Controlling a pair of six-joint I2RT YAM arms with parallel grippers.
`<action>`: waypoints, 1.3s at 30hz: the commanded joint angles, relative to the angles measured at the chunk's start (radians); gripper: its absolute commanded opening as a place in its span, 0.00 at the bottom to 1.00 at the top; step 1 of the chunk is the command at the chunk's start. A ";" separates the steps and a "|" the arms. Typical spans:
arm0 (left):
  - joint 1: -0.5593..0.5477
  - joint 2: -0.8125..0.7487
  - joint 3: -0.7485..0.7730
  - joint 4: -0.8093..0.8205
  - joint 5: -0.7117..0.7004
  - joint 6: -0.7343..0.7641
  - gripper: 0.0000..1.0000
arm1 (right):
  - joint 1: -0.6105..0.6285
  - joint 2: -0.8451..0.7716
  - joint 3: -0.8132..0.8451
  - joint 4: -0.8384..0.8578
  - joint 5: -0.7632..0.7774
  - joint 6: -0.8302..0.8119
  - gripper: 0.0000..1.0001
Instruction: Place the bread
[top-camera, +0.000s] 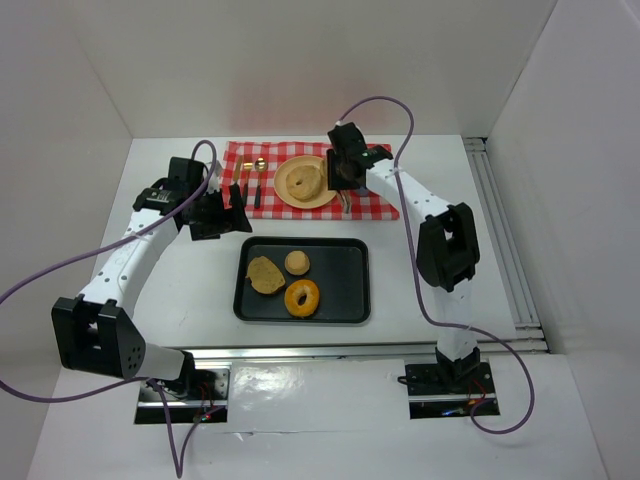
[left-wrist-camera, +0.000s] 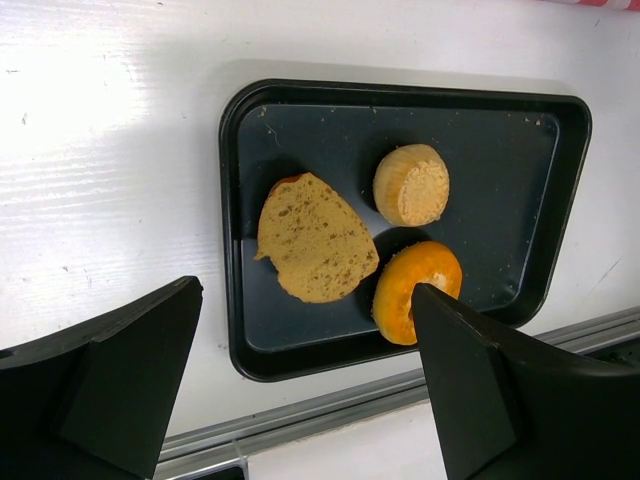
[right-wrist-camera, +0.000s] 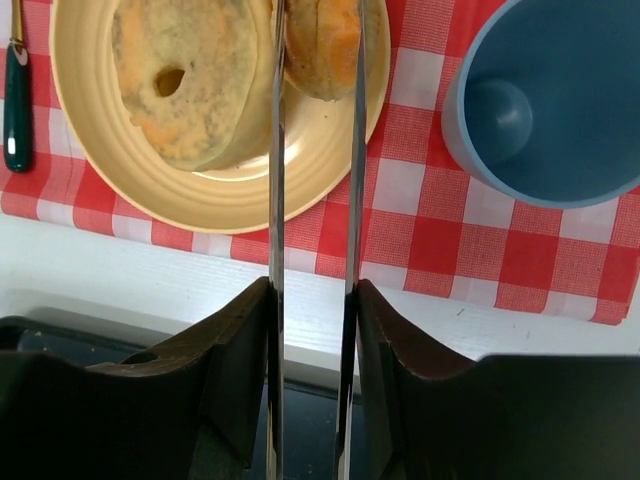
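- The right arm (top-camera: 440, 240) rises from its base at the near right and folds at the elbow. It then reaches far and left, so the right gripper (right-wrist-camera: 316, 120) hangs over the right side of the yellow plate (top-camera: 298, 204).
- The two thin metal arms of the tongs it holds stand close together with only a narrow gap between them. Their tips run out of the top of the wrist view.
- The bread (right-wrist-camera: 325, 45), an orange-brown piece, sits at those tongs over the plate, just right of a bagel (right-wrist-camera: 185, 80). I cannot tell whether it is pinched or lies loose on the plate.
- The left arm (top-camera: 130, 255) leans far from its near-left base, then bends right. The left gripper (top-camera: 238, 213) hovers over the white table (top-camera: 180, 290), just left of the far left corner of the black tray (top-camera: 355, 280). Its fingers are spread wide with nothing between them.
- Only the right wrist view shows a blue cup (right-wrist-camera: 560, 100) on the red checked cloth (top-camera: 240, 160), right of the plate. In the top view the arm covers that spot.
- Only the left wrist view shows the tray's load close up. It holds a flat bread slice (left-wrist-camera: 315, 250), a round bun (left-wrist-camera: 412, 185) set apart from it, and a doughnut (left-wrist-camera: 415, 290) just beside the slice.
- Only the top view shows both arms at once, with the cloth lying far of the tray.
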 joint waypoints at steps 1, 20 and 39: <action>0.005 0.007 0.035 -0.003 0.002 -0.017 1.00 | 0.004 0.000 0.015 0.092 -0.044 0.002 0.44; 0.005 0.007 0.035 -0.003 0.013 -0.008 1.00 | 0.004 0.006 -0.046 0.182 -0.073 0.011 0.55; 0.005 -0.002 0.024 -0.003 0.033 -0.008 1.00 | 0.015 -0.161 -0.155 0.182 -0.063 0.032 0.60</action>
